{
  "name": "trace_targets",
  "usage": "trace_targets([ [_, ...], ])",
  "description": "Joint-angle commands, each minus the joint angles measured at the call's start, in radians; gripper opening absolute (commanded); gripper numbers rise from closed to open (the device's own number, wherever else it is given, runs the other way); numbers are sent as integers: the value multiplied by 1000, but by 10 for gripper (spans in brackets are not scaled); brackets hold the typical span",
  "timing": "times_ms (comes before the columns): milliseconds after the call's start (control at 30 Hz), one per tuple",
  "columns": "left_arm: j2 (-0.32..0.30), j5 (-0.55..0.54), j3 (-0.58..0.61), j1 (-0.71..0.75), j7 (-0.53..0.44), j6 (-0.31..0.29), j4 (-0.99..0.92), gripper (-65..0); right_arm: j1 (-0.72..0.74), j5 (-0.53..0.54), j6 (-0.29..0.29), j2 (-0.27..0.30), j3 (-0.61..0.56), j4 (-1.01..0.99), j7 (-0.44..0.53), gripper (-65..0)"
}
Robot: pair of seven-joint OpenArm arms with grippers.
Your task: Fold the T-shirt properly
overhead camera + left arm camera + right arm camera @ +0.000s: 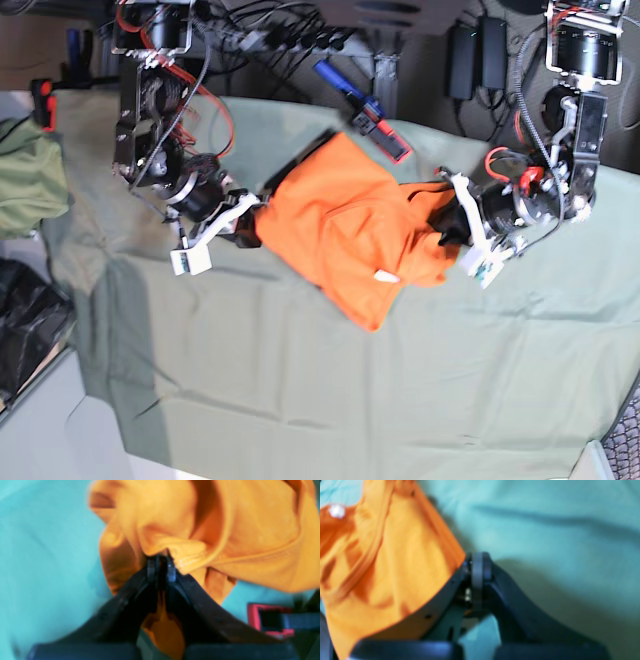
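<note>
Item: T-shirt, orange, soft, light, slumps. I have left claw clenched on a stitched hem; right claw clamped on its opposite edge.

The orange T-shirt is soft matt cloth with stitched hems, lying on a matt, wrinkled sage-green cloth; the gripper fingers look like dark matt plastic.
</note>
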Motion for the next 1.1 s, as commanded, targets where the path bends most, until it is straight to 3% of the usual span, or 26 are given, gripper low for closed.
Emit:
trace_targets([
  [0, -3, -11, -2, -48, -23, -9, -21, -611, 0, 20, 116, 11, 3, 35, 11, -650],
  [300, 3, -12, -1, -263, -46, -9, -302, -611, -106, 65, 116, 3, 3, 137, -11, -650],
  [500, 69, 11, -1, -374, -50, -9, -435, -611, -163, 90, 116, -7, 3, 183, -15, -650],
  [733, 130, 44, 39, -463, -69, -9, -543, -611, -203, 99, 116, -80, 3, 195, -25, -650],
  [933, 115, 89, 109, -499, -68, -9, -549, -606, -213, 109, 118, -131, 5, 197, -25, -650],
  [1067, 58, 43, 109, -498, -17, -9, -494, -604, -213, 97, 118, -130, 36, 214, -25, -650],
])
